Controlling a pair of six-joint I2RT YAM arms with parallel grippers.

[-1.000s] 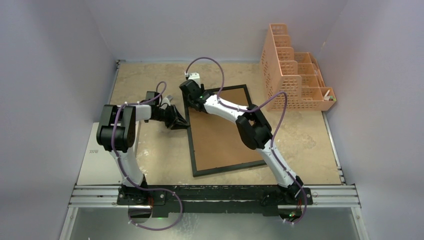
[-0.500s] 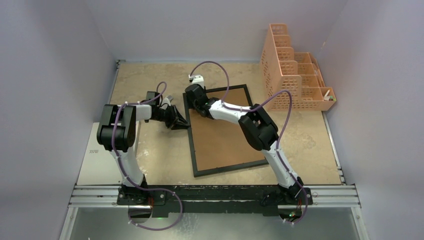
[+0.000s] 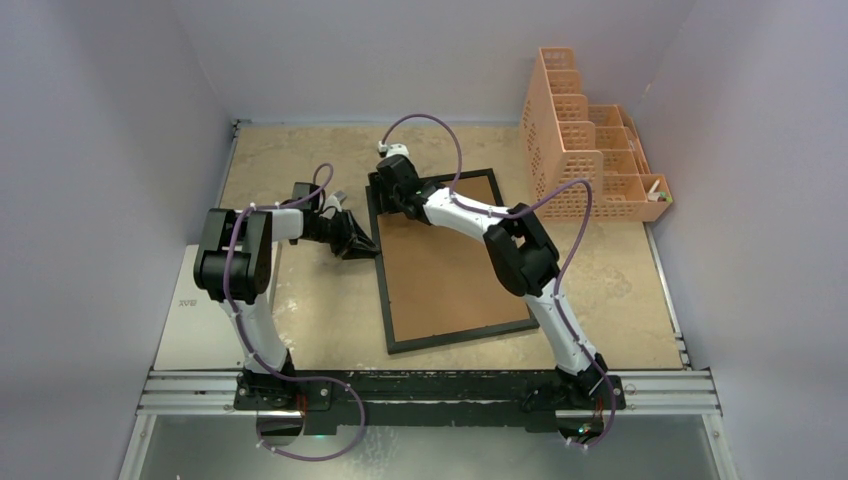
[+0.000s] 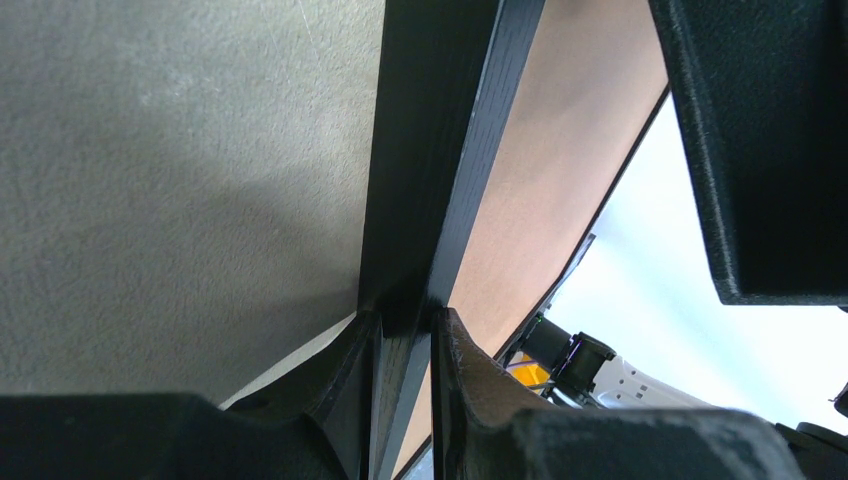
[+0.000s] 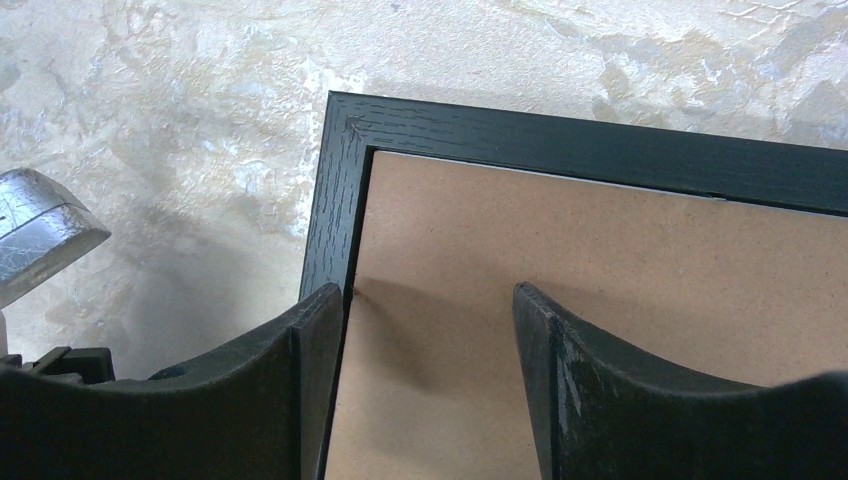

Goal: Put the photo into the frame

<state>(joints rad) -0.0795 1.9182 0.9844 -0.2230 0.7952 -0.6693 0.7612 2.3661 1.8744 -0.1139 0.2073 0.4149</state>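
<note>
The black frame (image 3: 460, 336) lies face down mid-table, its brown backing board (image 3: 445, 265) facing up. My left gripper (image 3: 366, 244) comes in from the left and is shut on the frame's left rail; in the left wrist view, the fingertips (image 4: 405, 320) pinch the black rail (image 4: 430, 150). My right gripper (image 3: 392, 196) hovers over the frame's far left corner. In the right wrist view it stands open (image 5: 430, 300), one finger over the rail (image 5: 330, 230) and the other over the board (image 5: 600, 260), holding nothing. The photo does not show in any view.
A peach mesh organizer (image 3: 585, 150) stands at the back right, just beyond the frame's far right corner. A white slab (image 3: 200, 320) lies at the table's left edge beside the left arm. Walls close in on three sides. A metal rail (image 3: 430, 390) runs along the near edge.
My right gripper has stayed at the frame's far left corner. The left gripper and the frame have not moved.
</note>
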